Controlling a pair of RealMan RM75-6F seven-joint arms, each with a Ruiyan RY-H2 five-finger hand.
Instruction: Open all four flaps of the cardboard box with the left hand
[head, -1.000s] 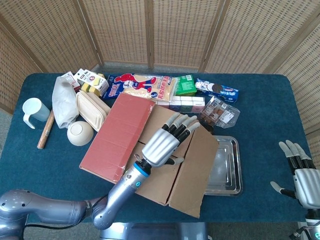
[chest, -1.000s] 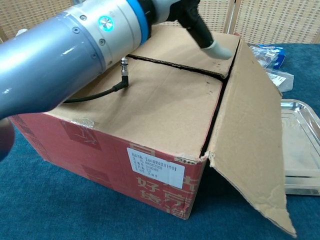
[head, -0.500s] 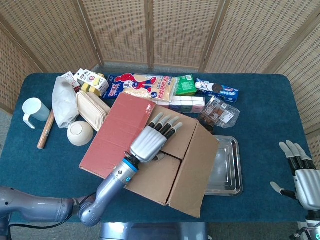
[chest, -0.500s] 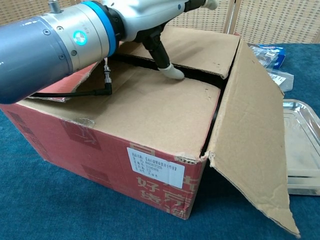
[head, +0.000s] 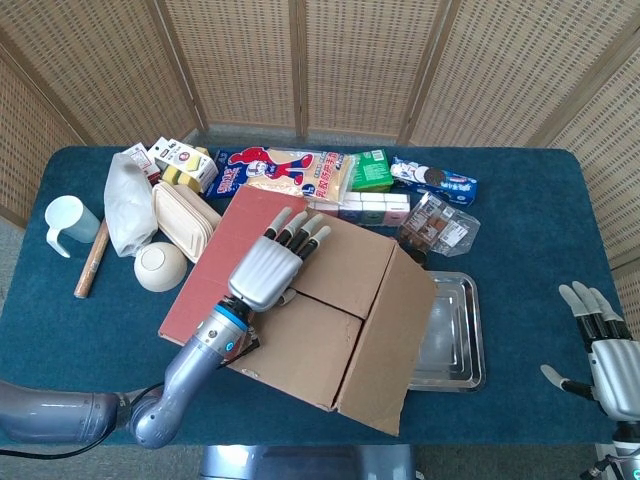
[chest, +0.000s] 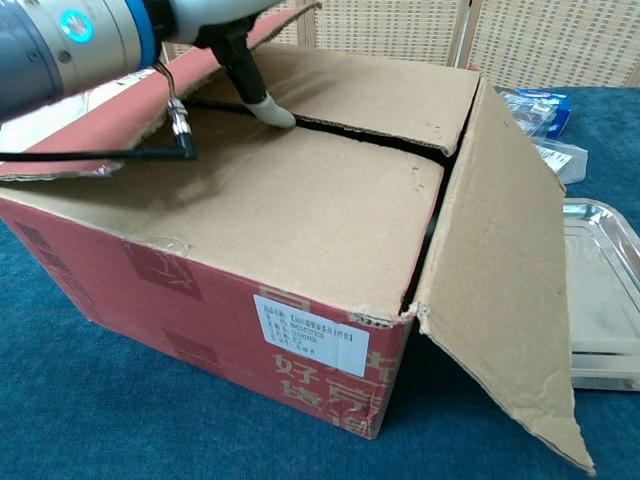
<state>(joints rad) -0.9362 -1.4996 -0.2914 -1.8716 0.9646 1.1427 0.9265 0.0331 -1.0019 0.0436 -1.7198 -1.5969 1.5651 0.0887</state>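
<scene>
Wicker screens back a worktop (head: 520, 200) under blue cloth; mid-worktop sits the cardboard box (chest: 300, 290), matte corrugated. Its right flap is folded out, the left still lies over the top; the two inner flaps look shut. The left hand (head: 270, 265) spreads empty over them. The right hand (head: 605, 355) rests spread, empty.

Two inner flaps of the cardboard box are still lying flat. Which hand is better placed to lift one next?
Left. The left hand is over the cardboard box, a fingertip at the seam between the flat flaps. The right hand sits open near the table's edge, beyond the metal tray.
</scene>
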